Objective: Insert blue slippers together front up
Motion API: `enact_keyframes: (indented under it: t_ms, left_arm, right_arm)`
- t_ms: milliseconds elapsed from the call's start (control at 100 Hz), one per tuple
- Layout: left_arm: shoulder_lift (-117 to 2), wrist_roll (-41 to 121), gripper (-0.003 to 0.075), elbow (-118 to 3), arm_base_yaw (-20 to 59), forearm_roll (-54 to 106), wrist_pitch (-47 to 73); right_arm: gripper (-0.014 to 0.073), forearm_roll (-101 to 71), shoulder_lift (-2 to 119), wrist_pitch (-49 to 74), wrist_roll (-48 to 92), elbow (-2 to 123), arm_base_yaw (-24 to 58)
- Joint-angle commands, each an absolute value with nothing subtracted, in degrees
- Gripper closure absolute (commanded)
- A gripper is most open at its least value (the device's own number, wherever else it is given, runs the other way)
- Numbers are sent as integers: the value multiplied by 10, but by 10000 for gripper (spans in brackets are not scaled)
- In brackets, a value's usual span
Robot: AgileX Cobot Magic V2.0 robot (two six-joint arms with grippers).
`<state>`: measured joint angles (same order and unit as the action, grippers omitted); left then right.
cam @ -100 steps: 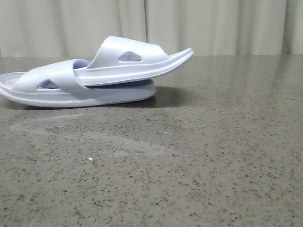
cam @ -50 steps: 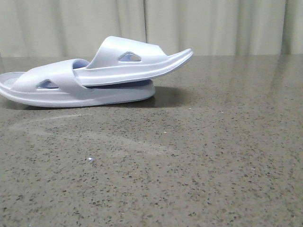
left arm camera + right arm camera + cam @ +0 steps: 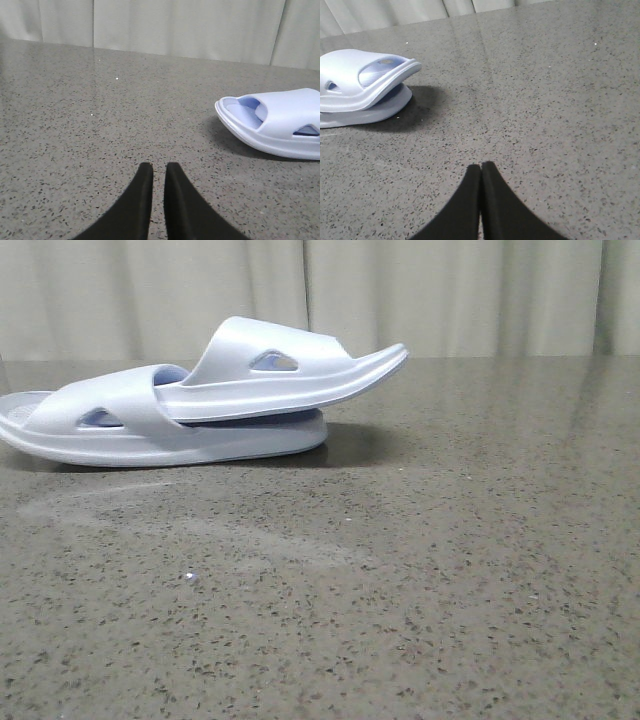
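Observation:
The two pale blue slippers lie at the far left of the table in the front view. The lower slipper [image 3: 150, 435] lies flat. The upper slipper [image 3: 290, 375] is pushed heel-first under the lower one's strap, its toe raised to the right. The left wrist view shows one end of the pair [image 3: 280, 120]. The right wrist view shows the upper slipper [image 3: 365, 80] over the lower one [image 3: 375, 112]. My left gripper [image 3: 159, 167] is empty, its fingers nearly together, well clear of the slippers. My right gripper [image 3: 481, 166] is shut and empty, also apart from them. Neither gripper shows in the front view.
The speckled grey stone table [image 3: 400, 590] stretches across the front view. A pale curtain [image 3: 450, 290] hangs behind its far edge. A small white speck [image 3: 190, 578] lies on the table in front of the slippers.

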<state>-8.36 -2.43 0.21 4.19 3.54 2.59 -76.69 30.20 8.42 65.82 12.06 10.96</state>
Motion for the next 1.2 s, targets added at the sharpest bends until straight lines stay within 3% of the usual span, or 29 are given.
enact_keyframes:
  t_ms: [0,310,480,550,670,770,1080,1190]
  left_arm:
    - [-89,-30,705,6,40,40,-11]
    - [-89,-30,705,6,40,40,-11]
    - [-89,-30,705,6,40,40,-11]
    - [-89,-30,705,6,40,40,-11]
    - [-89,-30,705,6,40,40,-11]
    - [-89,-30,705,6,40,40,-11]
    - [-89,-30,705,6,40,40,-11]
    - [-89,-30,705,6,40,40,-11]
  right_arm:
    - [673,-774,301,80,665,136,112]
    - [673,-774,301,77,665,136,112]
    - [673,-744,301,8,658,127,112]
    - [673,-626,299,-13,584,128,112]
    - [673,-300,293,-57,289,116,107]
    - [673,-130,286,-62,139,90,85]
    - [673,-68,123,-72,100,-11,7]
    - [673,-46,70,10,80,-18,-20]
